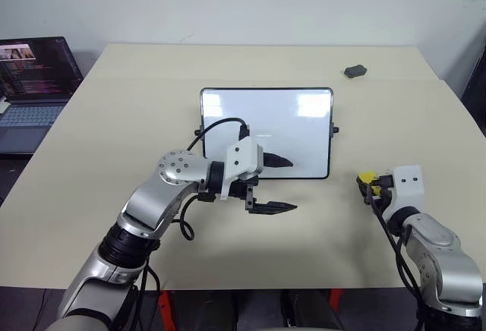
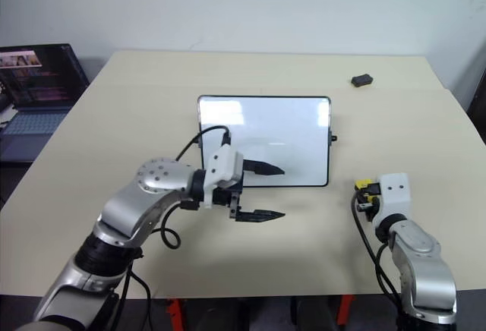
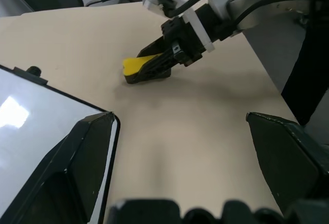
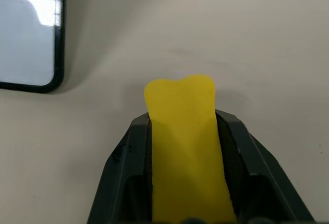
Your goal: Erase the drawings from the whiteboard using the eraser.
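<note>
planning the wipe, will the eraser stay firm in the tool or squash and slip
The eraser probably gives a little: its yellow top looks pinched between the right tool's fingers. It likely weighs little, being small. Slipping seems unlikely, since the shut jaws grip both long sides.

No text, label or number can be read anywhere.

We see a beige surface (image 1: 114,103); the whiteboard (image 1: 266,118) lies on it near the middle; a small dark grey lump (image 1: 355,71) sits toward its far right.
</note>
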